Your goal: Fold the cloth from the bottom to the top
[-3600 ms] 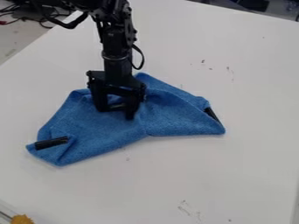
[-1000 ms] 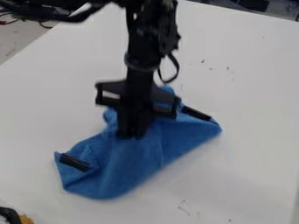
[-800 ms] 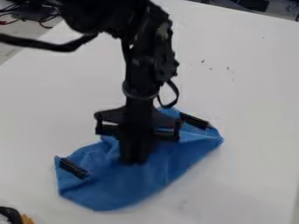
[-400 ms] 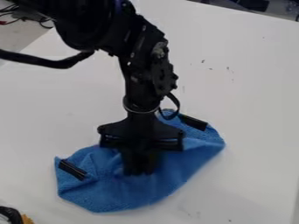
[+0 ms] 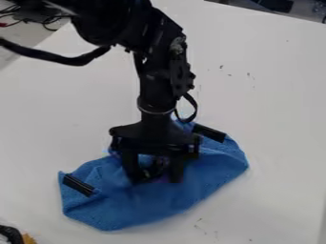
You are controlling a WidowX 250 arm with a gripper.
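Camera view: one blue cloth (image 5: pixel 213 167), bunched on one white table (image 5: pixel 270 143). One gripper (image 5: pixel 155 180) above its middle, jaws well apart, apparently with hold of nothing. Two black strips (image 5: pixel 77 185), one near each end. Looks mostly folded, upward judging by shape; edges uneven, perhaps needs straightening and release.

Claw (image 5: pixel 155 180) now open — fingers together moments ago, lower edge of the blue cloth (image 5: pixel 124 212) nearer the camera
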